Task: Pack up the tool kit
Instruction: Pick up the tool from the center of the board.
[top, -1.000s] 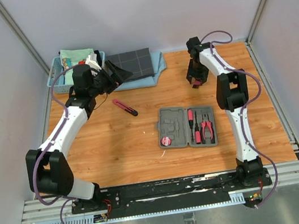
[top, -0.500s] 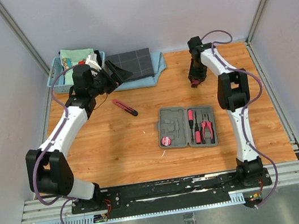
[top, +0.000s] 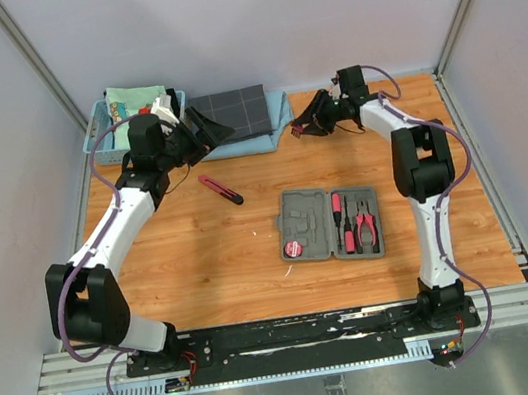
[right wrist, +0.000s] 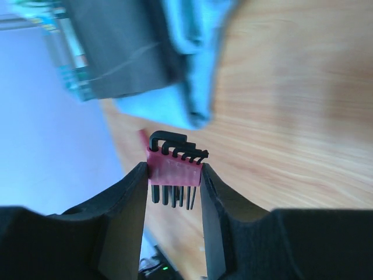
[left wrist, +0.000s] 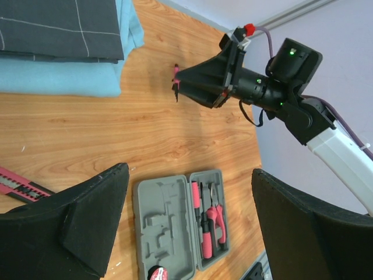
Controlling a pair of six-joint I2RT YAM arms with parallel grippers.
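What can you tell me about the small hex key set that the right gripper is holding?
The hex key set is a row of black, metal-looking L-shaped keys slotted side by side in a pink plastic-looking holder. The right gripper pinches that holder between its two fingers. The set hangs clear of the wooden table, near the folded light blue cloth, touching nothing else.

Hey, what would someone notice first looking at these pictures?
The open grey tool case sits mid-table, pink-and-black pliers and screwdrivers in its right half. At the far edge, the right gripper is shut on a pink holder of black hex keys beside the folded cloths.
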